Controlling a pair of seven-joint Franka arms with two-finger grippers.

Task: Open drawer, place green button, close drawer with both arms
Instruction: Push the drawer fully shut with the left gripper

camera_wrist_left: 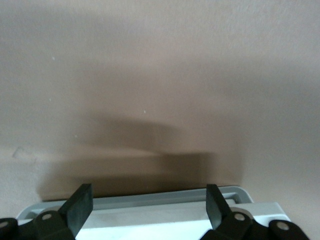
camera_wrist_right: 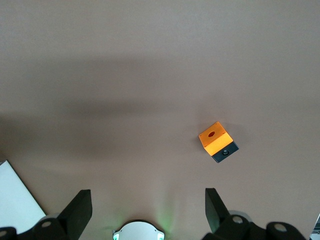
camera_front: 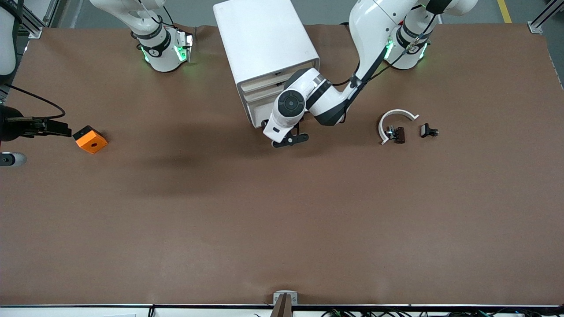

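We see both grippers with jaws wide and nothing held, and the left one is at the lowest drawer.

On the brown table [camera_front: 282, 220], the orange block [camera_front: 90, 139] lies nearest to the front camera, toward the right arm's end. The right gripper [camera_wrist_right: 147, 200] hangs high over the table near this block, jaws wide apart. Its wrist view shows a dark lower part on the block. We cannot tell if that is the button; no view shows it clearly. The left gripper [camera_wrist_left: 150, 202] is low in front of the cabinet [camera_front: 264, 39], fingers spread wide. Only its wrist view shows a pale rounded rim between the fingertips. In the front view the arm hides most of the drawer [camera_front: 260, 115], so its contents are not visible. The white C-shaped ring [camera_front: 396, 113] and two small black parts [camera_front: 398, 134] lie toward the left arm's end.
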